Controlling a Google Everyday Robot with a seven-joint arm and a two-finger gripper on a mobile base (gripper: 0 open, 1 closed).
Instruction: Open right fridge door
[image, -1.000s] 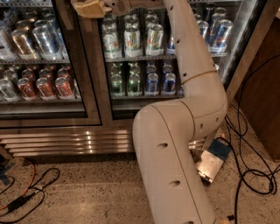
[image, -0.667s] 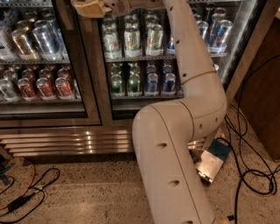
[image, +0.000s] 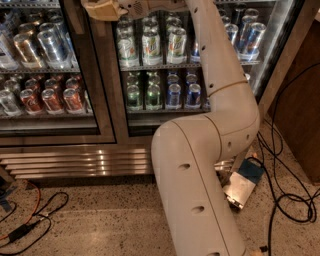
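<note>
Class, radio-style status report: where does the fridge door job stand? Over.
Gripper at top edge, by the centre post. Right fridge door looks shut. Cables trail at right.

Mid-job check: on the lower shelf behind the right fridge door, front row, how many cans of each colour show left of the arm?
Green cans: 2
Blue cans: 2
Total: 4
The pincer is at the top of the view, at the frame of the right fridge door.
</note>
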